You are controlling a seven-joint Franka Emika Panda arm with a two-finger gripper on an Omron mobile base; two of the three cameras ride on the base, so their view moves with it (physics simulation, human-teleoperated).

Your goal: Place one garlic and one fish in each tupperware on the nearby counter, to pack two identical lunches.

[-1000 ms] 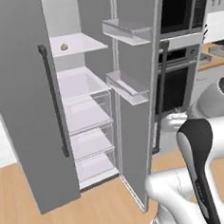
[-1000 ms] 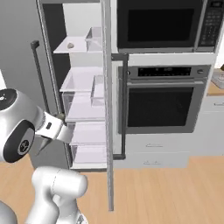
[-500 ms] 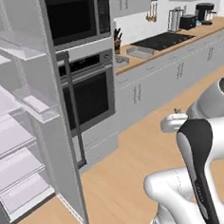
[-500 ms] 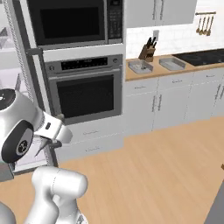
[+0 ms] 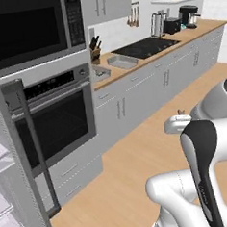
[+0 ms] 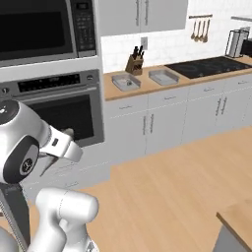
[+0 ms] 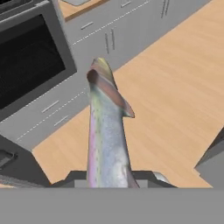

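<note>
- The fish (image 7: 106, 131) is in the robot's grasp: in the hand view it stands straight out from between the fingers (image 7: 154, 177), which are clenched on its body, with the tail pointing away toward the floor and the oven (image 7: 30, 65).
- It holds its line with no droop, so I'd judge it stiff and light, a slim body that carries easily.
- The skin looks smooth and glossy, so I'd guess it is slippery; a hold nearer the tail would twist more than this one.
- The 2 tupperware trays sit side by side on the worktop (image 6: 147, 86) next to the knife block (image 6: 134, 61): one (image 6: 125, 81) nearer the oven, the other (image 6: 164, 77) nearer the cooktop (image 6: 209, 66).
- Something small seems to lie in the nearer tray, too tiny to name.
- The worktop is well apart from the arm, so the fish has some way to travel yet.
</note>
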